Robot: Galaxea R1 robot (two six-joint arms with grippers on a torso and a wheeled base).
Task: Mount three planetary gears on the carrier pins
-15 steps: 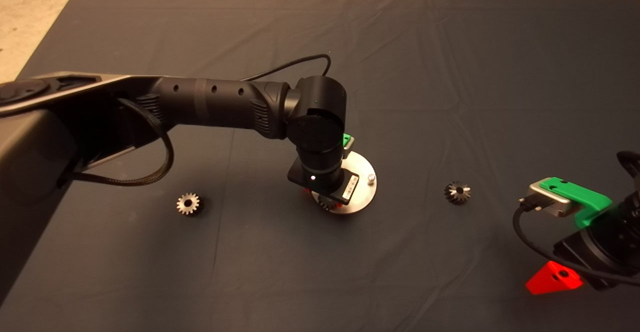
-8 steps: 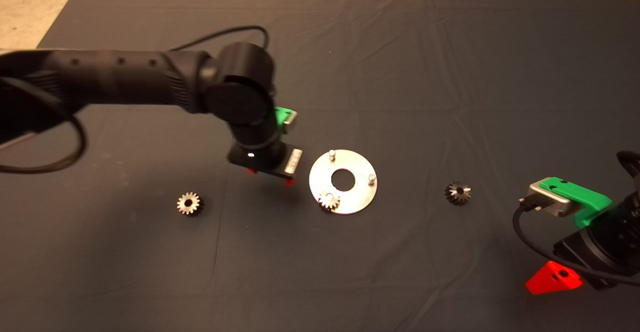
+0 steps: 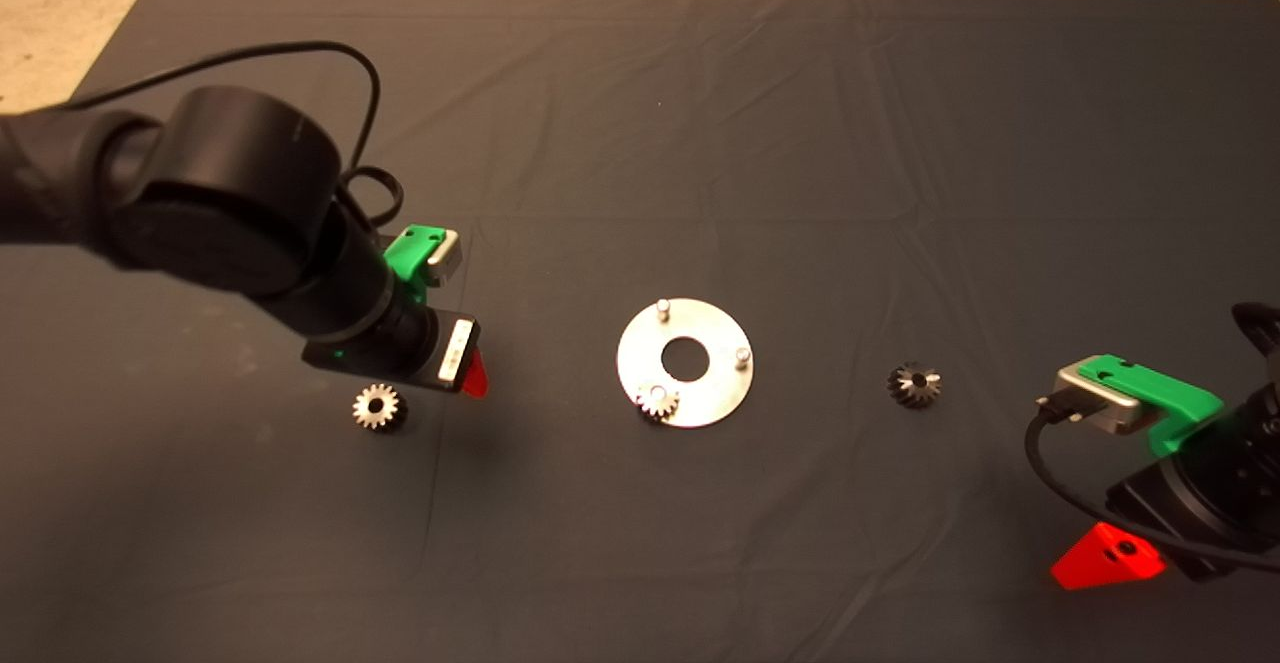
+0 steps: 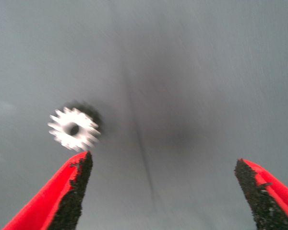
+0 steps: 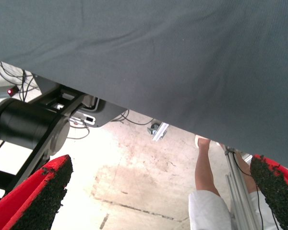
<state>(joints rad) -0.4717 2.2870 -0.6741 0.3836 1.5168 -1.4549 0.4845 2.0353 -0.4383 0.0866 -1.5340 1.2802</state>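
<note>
One gear sits on a pin of the disc; the left gripper has swung away from there, fingers spread wide, hovering by the loose gear on the mat.

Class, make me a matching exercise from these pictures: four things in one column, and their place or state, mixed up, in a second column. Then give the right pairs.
Things
1. gear on the disc
2. left-hand gear
3. right-hand gear
4. left gripper

Places or states
A. alone on the mat, between the disc and the parked right gripper
B. open, empty, above the mat
C. seated on a carrier pin
D. on the mat, beside a red fingertip

Pairs: 1-C, 2-D, 3-A, 4-B
</note>
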